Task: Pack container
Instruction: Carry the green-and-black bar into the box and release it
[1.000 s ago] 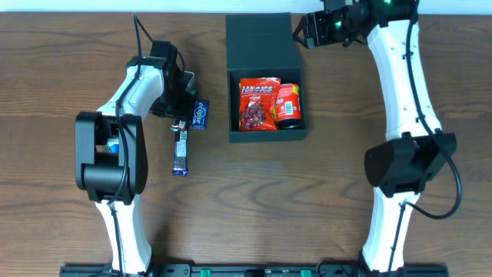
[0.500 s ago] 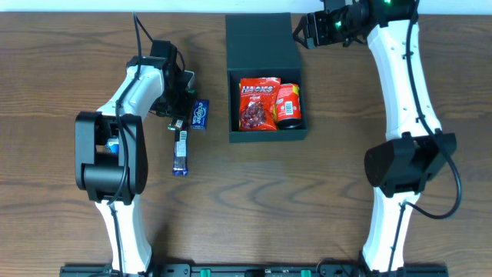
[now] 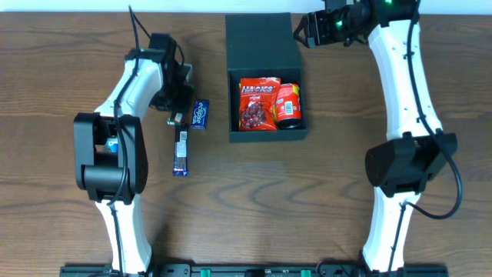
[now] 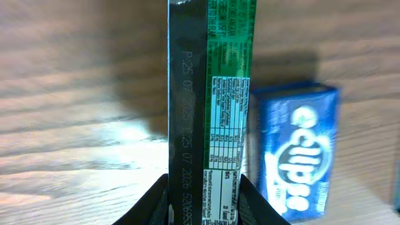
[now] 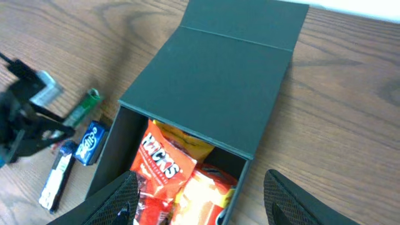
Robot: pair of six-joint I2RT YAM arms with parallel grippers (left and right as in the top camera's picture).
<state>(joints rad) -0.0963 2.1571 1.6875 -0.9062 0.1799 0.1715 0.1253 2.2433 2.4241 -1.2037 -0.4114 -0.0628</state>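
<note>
The container is a dark teal-black box at the table's top centre, its flap lid folded back flat. A red Hacks packet and an orange-red tub lie inside. To its left, my left gripper is shut on a slim green-and-black pack; both fingers press its sides at my left gripper. A blue Eclipse pack lies just right of it. My right gripper hangs open above the container's lid and holds nothing.
A wrapped bar lies on the wood below the left gripper, near the blue Eclipse pack. The right arm runs down the table's right side. A white wall edge borders the table's far side.
My left gripper's jaws have closed onto the green-and-black pack, and the left wrist has shifted slightly toward the table's far edge. The right arm has not moved.
</note>
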